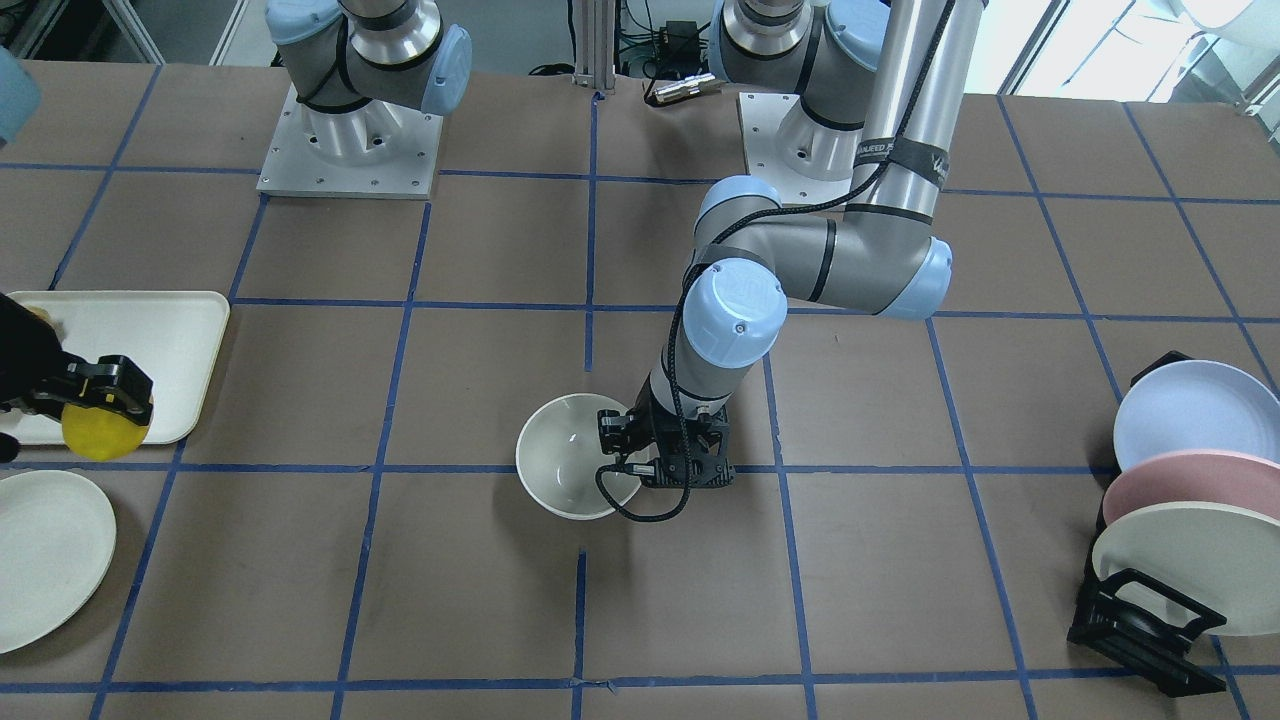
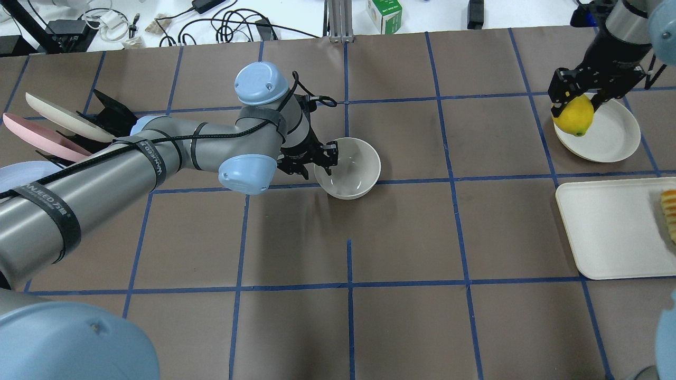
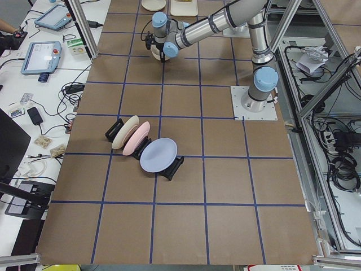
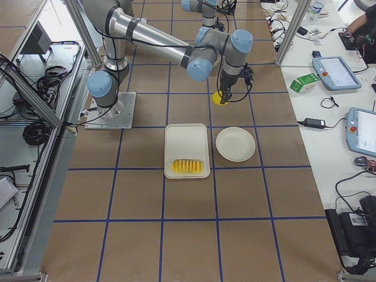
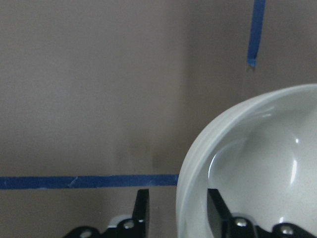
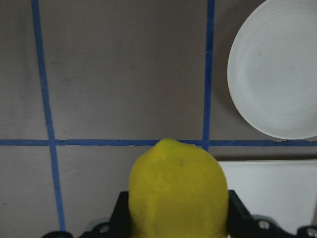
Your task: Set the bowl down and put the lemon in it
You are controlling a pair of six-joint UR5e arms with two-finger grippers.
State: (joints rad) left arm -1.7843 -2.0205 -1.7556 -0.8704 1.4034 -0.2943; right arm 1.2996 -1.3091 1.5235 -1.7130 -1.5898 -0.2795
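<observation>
The off-white bowl (image 1: 565, 465) (image 2: 351, 166) sits upright on the brown table near its middle. My left gripper (image 1: 622, 452) (image 2: 318, 164) straddles the bowl's rim (image 5: 190, 198). One finger is inside against the wall. The outer finger (image 5: 142, 210) stands a little apart from it, so the gripper looks open. My right gripper (image 2: 575, 103) (image 1: 108, 398) is shut on the yellow lemon (image 2: 573, 116) (image 1: 98, 432) (image 6: 178, 191). It holds the lemon in the air over the bare table beside the round plate, far from the bowl.
A cream round plate (image 2: 610, 137) (image 1: 40, 555) and a cream tray (image 2: 607, 232) (image 1: 150, 330) with a ridged piece of bread lie on my right. A black rack with several plates (image 1: 1185, 500) (image 2: 58, 132) stands on my left.
</observation>
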